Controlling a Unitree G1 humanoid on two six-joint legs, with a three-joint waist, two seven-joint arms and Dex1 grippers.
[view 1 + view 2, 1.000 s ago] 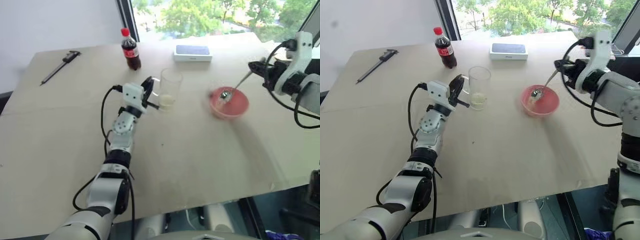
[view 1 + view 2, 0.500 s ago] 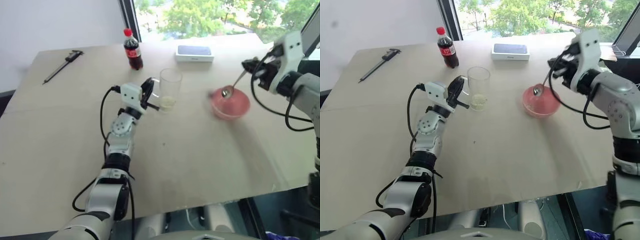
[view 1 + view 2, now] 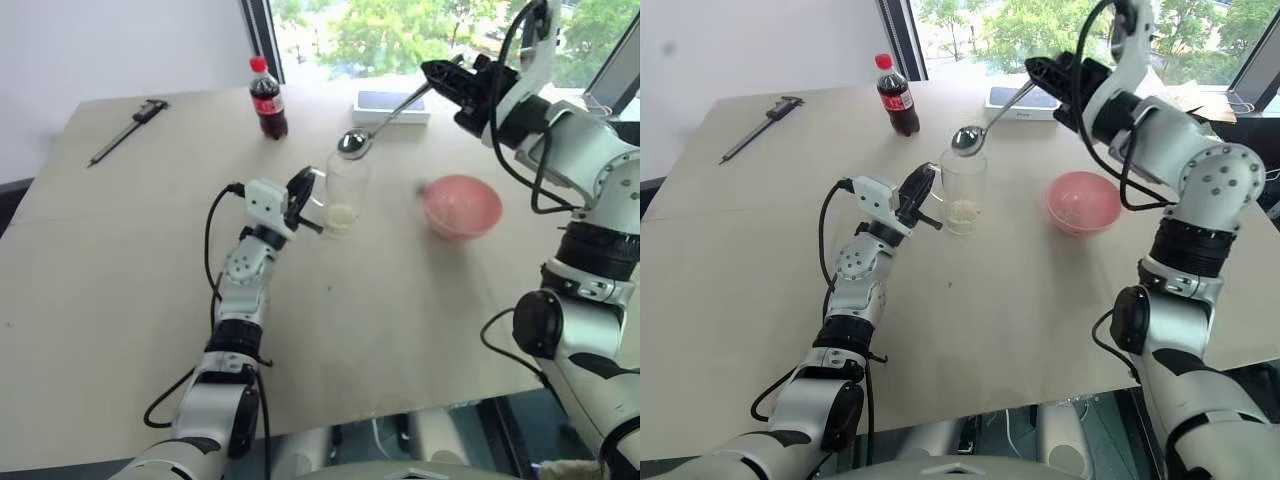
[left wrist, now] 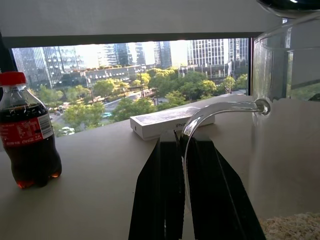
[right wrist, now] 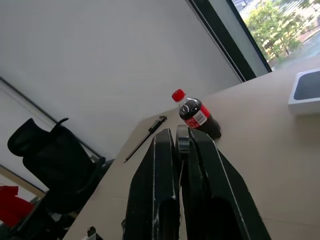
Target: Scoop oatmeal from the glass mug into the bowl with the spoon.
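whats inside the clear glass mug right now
A low heap of pale oatmeal flakes lies at the bottom of the clear glass mug. The shiny silver metal spoon hangs above its rim, not inside.

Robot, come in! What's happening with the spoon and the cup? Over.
Left gripper shut on glass mug handle. Right gripper shut on spoon, poised above mug rim. Oatmeal in mug. Bowl beside. Nothing blocking.

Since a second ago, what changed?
The right gripper carried the spoon up out of the bowl and leftward; its scoop now hovers over the glass mug. The left gripper keeps its fingers shut on the mug's handle. Mug and oatmeal shifted slightly; the bowl stayed put.
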